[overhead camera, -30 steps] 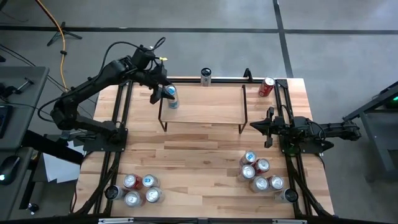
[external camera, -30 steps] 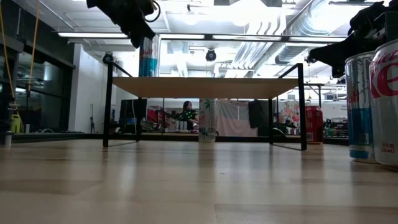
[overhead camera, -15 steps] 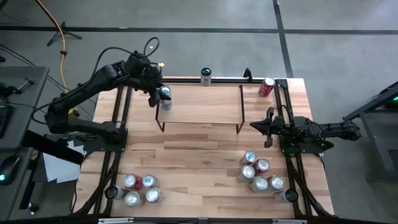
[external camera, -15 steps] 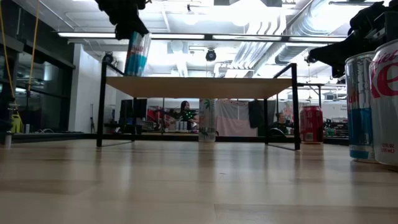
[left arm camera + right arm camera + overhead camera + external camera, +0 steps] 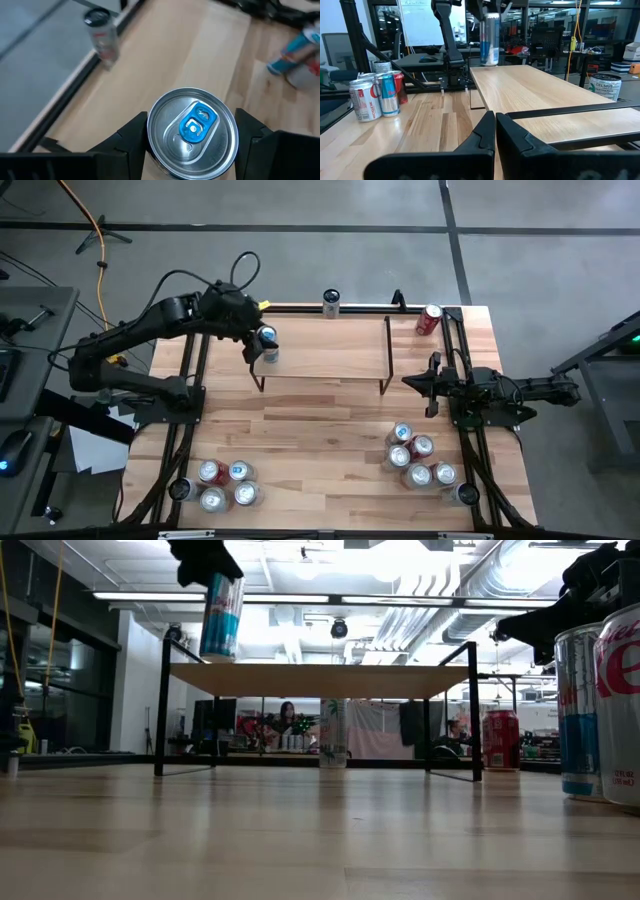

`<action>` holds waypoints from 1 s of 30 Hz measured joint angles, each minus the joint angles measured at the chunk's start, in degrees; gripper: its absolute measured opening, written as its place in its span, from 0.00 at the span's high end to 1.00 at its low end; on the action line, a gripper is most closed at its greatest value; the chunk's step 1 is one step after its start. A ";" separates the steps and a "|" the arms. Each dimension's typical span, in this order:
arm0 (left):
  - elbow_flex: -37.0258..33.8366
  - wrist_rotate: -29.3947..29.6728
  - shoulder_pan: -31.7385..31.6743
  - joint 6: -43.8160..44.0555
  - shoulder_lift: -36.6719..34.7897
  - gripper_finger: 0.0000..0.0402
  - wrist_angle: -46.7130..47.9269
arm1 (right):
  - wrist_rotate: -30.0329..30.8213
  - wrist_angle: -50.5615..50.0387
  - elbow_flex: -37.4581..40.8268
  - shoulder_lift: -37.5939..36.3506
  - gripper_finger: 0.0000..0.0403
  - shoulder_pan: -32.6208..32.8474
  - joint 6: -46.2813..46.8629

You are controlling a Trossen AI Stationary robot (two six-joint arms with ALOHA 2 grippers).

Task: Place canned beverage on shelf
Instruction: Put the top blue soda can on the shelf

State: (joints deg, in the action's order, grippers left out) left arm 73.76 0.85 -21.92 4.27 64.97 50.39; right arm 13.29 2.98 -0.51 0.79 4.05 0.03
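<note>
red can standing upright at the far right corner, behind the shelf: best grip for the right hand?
Take the red can across the middle of its round body, from the side, fingers level. It stands upright beside the shelf, so its ends are poor holds. The right hand waits shut and would have to open first.

Both arms are dark, made of thick round parts joined together. A black cable loops above the left arm [image 5: 150,330]. The right arm [image 5: 500,392] ends in two pointed black fingers [image 5: 485,135].

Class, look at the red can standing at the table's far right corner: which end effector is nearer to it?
Right. The right end effector, shut and empty, waits just in front of the red can. The left end effector holds a blue-tabbed can over the shelf's far left end.
</note>
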 joint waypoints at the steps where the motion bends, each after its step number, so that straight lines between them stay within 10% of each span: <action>1: -0.01 1.26 0.47 0.57 -0.55 0.61 -0.12 | 0.01 0.00 0.00 -0.01 1.00 0.00 0.00; 30: -13.18 2.44 3.97 11.77 -12.21 0.61 -4.97 | 0.00 0.00 0.00 0.00 1.00 0.00 0.00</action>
State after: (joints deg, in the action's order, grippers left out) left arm 60.58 3.29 -17.96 16.04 52.76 45.42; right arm 13.29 2.98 -0.51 0.79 4.05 0.03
